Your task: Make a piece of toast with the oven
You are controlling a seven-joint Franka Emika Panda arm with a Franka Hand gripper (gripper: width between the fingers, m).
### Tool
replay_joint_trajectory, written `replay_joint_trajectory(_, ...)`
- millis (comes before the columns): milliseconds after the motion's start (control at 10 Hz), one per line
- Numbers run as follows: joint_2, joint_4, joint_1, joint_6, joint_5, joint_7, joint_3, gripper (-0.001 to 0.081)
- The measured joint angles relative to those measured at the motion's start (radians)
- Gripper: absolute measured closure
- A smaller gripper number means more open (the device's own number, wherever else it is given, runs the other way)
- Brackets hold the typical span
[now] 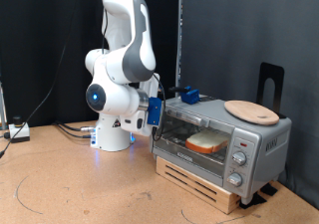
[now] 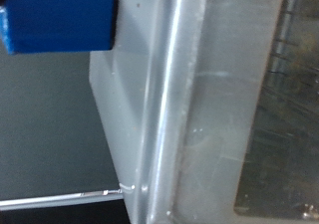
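Note:
The oven is a small silver toaster oven at the exterior view's right, and its glass door looks shut. The piece of toast lies inside on the rack and shows through the glass. My gripper, with black fingers, sits at the oven's top edge on the exterior view's left, against the metal. The wrist view shows a blue block on top of the oven's silver casing. Nothing shows between the fingers.
A round tan wooden board lies on top of the oven. The oven stands on a wooden slatted base. A black stand rises behind it. Cables and a small box lie at the table's left.

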Motion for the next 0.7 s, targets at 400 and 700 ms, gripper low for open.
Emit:
replay_joint_trajectory(400, -0.008, -0.006, -0.072, 0.177, 0.03, 0.058, -0.031, -0.0002)
replay_joint_trajectory(700, 0.034, 0.015, -0.136, 0.259, 0.031, 0.083, -0.067, -0.0002)
